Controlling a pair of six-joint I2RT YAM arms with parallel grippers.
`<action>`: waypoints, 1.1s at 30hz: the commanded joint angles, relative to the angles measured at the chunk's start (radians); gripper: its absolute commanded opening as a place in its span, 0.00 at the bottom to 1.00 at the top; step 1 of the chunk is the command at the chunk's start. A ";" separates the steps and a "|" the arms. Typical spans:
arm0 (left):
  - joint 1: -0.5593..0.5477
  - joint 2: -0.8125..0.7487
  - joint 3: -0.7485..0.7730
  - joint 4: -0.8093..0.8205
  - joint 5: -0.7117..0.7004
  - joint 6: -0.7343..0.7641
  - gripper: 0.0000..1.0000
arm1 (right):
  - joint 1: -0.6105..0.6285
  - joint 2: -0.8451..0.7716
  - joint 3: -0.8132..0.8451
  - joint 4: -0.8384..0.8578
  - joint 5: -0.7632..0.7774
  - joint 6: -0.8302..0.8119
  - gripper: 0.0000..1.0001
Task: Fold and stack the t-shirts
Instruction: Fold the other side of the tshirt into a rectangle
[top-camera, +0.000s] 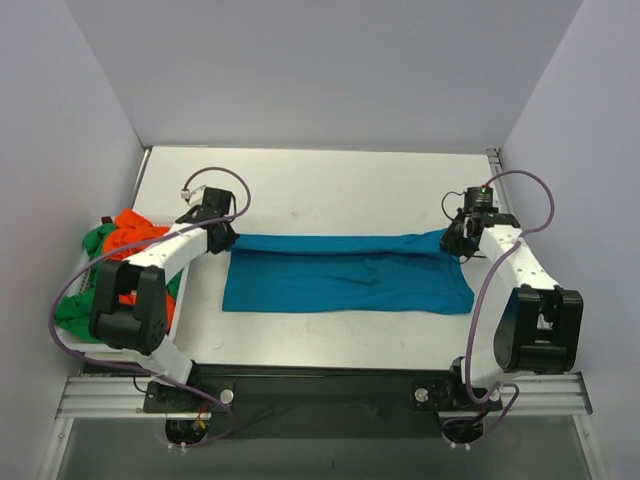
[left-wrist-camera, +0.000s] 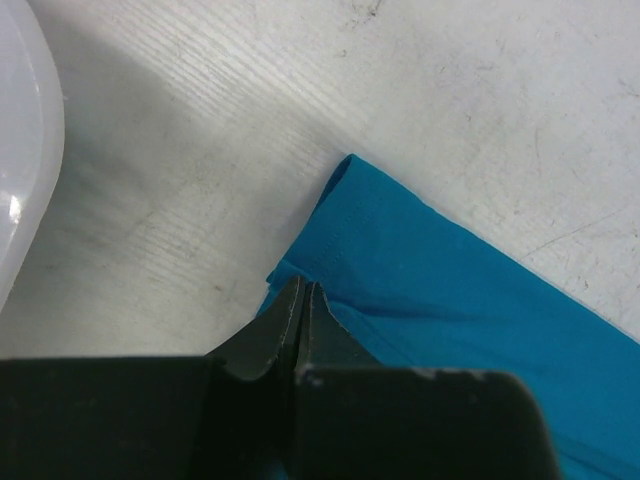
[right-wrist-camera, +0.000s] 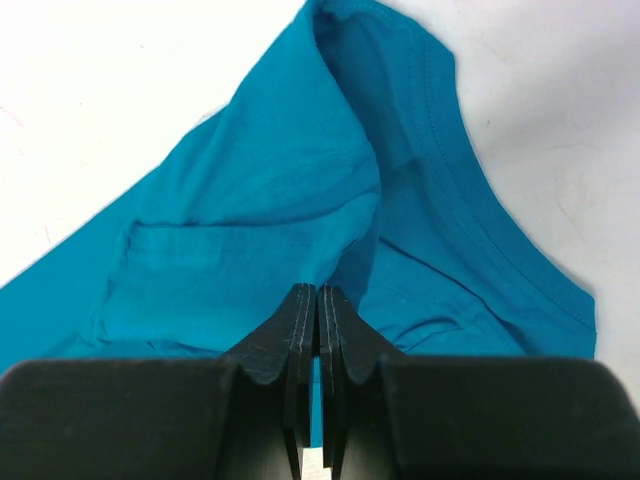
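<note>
The teal-blue t-shirt lies folded into a long band across the middle of the table. My left gripper is shut on its far left corner, seen in the left wrist view with the teal cloth running off to the right. My right gripper is shut on the far right corner; in the right wrist view a thin fold of teal cloth sits between the fingers. The orange t-shirt and the green t-shirt lie bunched at the left edge.
The white plastic basket holds the orange and green shirts at the table's left edge, close beside my left arm. Grey walls close in the table on three sides.
</note>
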 joint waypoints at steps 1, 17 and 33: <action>-0.010 -0.052 -0.011 0.034 -0.006 -0.013 0.00 | -0.012 -0.032 -0.025 -0.005 0.021 0.009 0.00; -0.040 -0.089 -0.108 0.048 -0.013 -0.035 0.00 | -0.026 -0.028 -0.118 0.027 0.008 0.007 0.00; -0.042 -0.235 -0.142 0.079 0.007 0.002 0.59 | 0.007 -0.120 -0.108 -0.016 0.019 -0.013 0.42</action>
